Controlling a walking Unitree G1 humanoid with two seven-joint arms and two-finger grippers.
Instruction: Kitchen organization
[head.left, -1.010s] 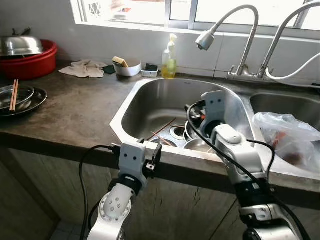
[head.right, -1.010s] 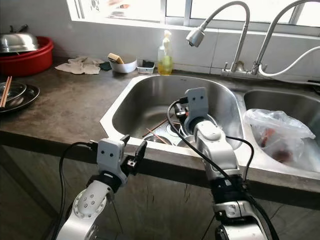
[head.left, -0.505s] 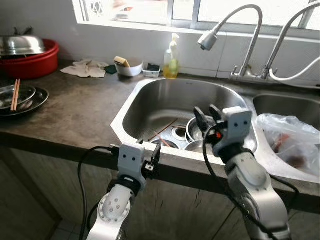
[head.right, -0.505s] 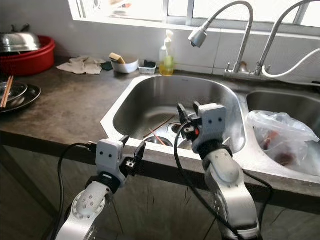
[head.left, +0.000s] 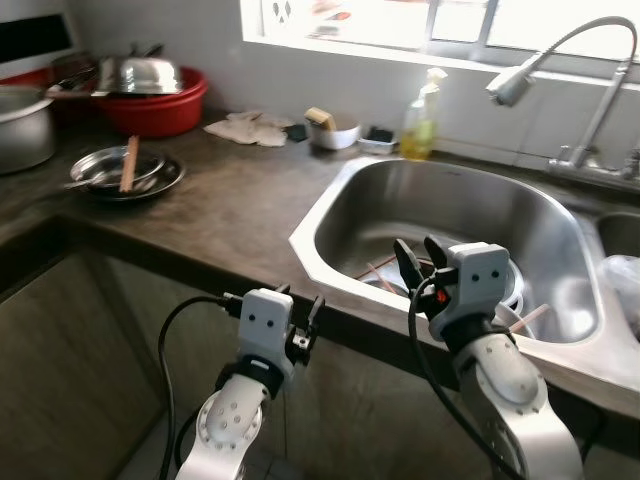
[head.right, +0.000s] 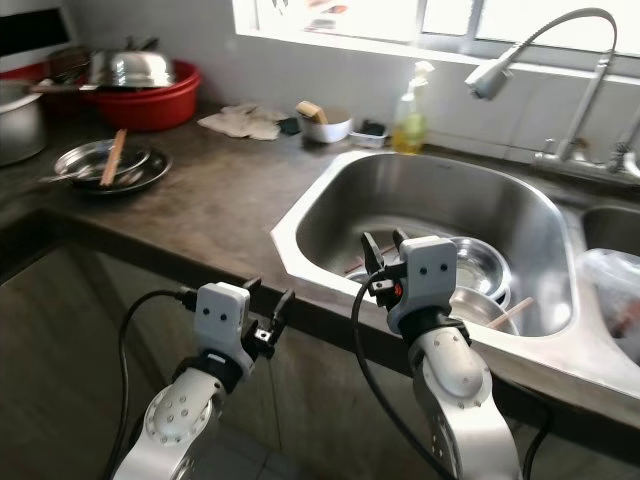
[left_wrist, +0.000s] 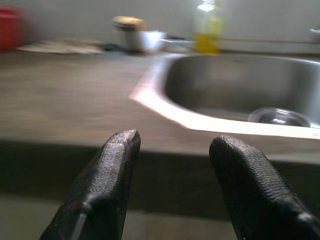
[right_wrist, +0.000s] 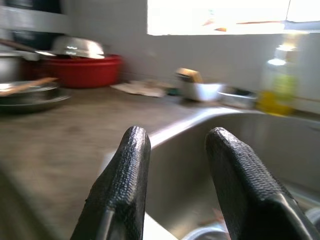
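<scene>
- Right gripper (head.left: 416, 258): hovers above the near rim of the sink (head.left: 330, 215), fingers (right_wrist: 127, 165) parted to a moderate gap, holding nothing.
- Left gripper (head.left: 300, 305): hangs lower, just in front of the sink's near left corner and below the counter edge, fingers (left_wrist: 117, 165) likewise apart and empty.
- Steel bowls (head.right: 478, 265): sit nested inside the sink toward its right side, just beyond the right gripper; looks like the nearest work for a tidy-up, judging by the task.
- Chopsticks (head.right: 510, 312): lie loose in the sink beside the bowls, one leaning on a bowl's rim; hard to count, since both wrist views are blurred.
- Stack of plates (head.left: 125, 172): rests on the counter well to the left of the sink, with another pair of sticks laid across it; probably a fair place to gather dishes.
- Red basin (head.left: 160, 100), rag (head.left: 245, 128), small white bowl (head.left: 335, 130) and soap bottle (head.left: 420, 105): line the wall behind and left of the sink.
- Faucet (head.left: 510, 85): arches over the sink's far right side.
- To do the step well: settle the body before reaching, as blur suggests motion.
- Bring the right gripper down over one bowl's rim, one finger inside and one outside, rather than pinching the curved wall.
- Lift only the top bowl; expect slick, possibly wet steel to slip or drag its neighbour.
- Keep clear of the sink's rim and the faucet on the way up.
- Leave the left gripper out of the way, or ready it at the counter left of the sink.
</scene>
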